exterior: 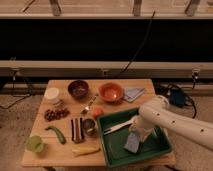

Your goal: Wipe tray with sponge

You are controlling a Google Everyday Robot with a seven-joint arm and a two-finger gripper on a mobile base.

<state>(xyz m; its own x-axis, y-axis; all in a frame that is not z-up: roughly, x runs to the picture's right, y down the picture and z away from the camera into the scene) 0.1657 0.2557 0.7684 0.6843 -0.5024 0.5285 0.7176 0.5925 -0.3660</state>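
Observation:
The dark green tray [116, 145] lies on the front right of the wooden table. The grey-blue sponge [133, 143] stands tilted on the tray floor, near its middle. My gripper [137, 131] hangs from the white arm that comes in from the right. It is right above the sponge and shut on its top, pressing it to the tray. A white plastic utensil [116, 128] lies in the tray's far left part, just left of the gripper.
Left of the tray stand a metal cup [89, 125], a dark striped block [76, 129], a green pepper [56, 133] and a yellow item [86, 150]. Behind it are an orange bowl [110, 92], a folded light blue cloth [134, 93] and a dark bowl [78, 88].

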